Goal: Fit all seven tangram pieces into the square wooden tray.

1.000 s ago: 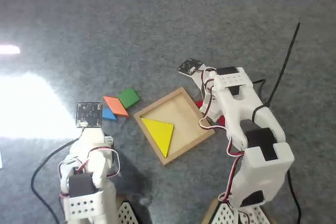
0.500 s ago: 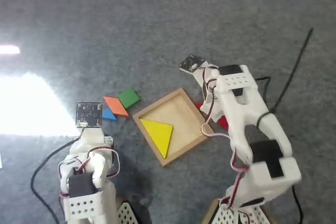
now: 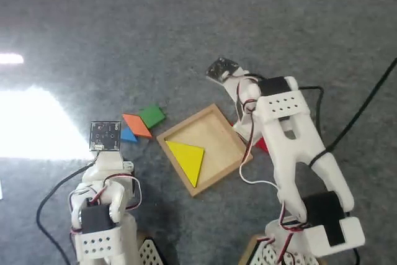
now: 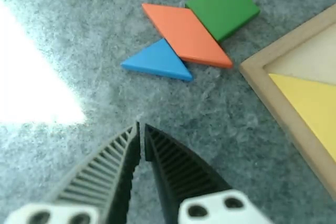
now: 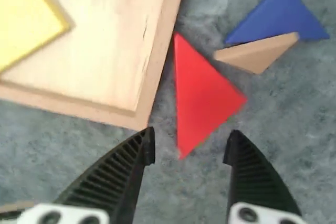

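The right gripper (image 5: 191, 140) had its fingers spread above the red triangle (image 5: 202, 95), which lay on the counter (image 3: 186, 41) just beside the wooden tray (image 3: 186, 120). The tray held a yellow triangle (image 3: 189, 156). The left gripper (image 4: 142, 127) had its fingers closed and empty, near a blue triangle (image 4: 157, 61), orange parallelogram (image 4: 186, 35) and green square (image 4: 223, 6).

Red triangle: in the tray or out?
Out. The red triangle lies on the table beside the tray rim, with the open right tool above its tip.

My right arm (image 3: 288, 128) hangs over a corner of the wooden tray (image 3: 186, 120), which holds the yellow triangle (image 3: 188, 156); the green square (image 3: 152, 115), orange parallelogram (image 3: 137, 125) and blue triangle (image 3: 128, 134) cluster by my left arm (image 3: 102, 197)
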